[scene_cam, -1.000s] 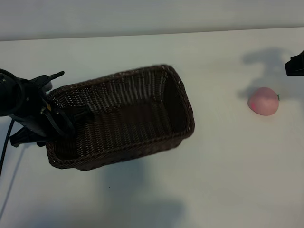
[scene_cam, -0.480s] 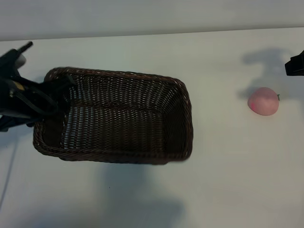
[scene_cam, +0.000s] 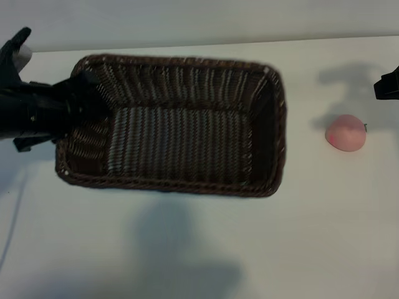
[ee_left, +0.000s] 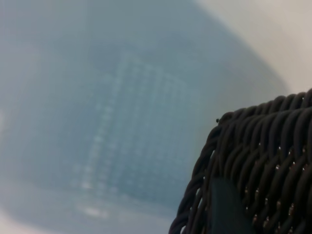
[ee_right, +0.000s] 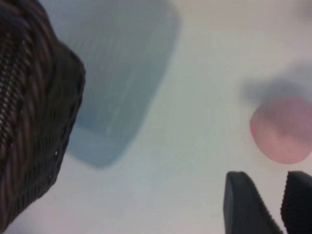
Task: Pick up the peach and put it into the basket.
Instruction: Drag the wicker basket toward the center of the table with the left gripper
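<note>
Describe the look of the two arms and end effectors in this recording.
Both are black. The left end effector sits on a bulky, rounded black arm with a pale patch near its top and a thin dark cable trailing below. Of the right end effector, the exterior view shows only an angular black edge; its wrist view shows two dark, tapered fingers with rounded tips. No markings are readable.

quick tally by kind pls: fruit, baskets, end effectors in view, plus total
Fruit: 1, the peach, on the table.
Baskets: 1, the basket, held up at one end by the left end effector.
End effectors: 2, the left one and the right end effector, open beside the peach.
Total: 4
</note>
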Robot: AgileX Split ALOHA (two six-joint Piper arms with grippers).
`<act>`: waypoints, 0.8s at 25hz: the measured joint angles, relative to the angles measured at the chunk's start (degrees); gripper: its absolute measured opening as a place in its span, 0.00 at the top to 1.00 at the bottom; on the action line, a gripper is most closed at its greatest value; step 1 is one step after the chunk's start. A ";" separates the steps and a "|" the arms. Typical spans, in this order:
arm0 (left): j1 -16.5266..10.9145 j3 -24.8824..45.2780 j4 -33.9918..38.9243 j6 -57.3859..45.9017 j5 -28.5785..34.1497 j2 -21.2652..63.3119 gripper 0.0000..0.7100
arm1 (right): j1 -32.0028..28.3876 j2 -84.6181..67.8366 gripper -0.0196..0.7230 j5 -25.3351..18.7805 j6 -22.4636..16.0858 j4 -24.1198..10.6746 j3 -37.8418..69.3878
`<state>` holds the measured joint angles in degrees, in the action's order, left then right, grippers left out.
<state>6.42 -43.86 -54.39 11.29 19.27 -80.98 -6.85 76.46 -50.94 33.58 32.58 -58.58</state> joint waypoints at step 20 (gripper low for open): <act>1.46 -16.71 -7.25 7.99 1.32 -21.96 0.45 | 0.00 0.00 0.64 -0.40 0.00 0.00 0.00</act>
<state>7.88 -60.57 -61.64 19.28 20.60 -102.94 -6.85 76.46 -51.34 33.58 32.58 -58.58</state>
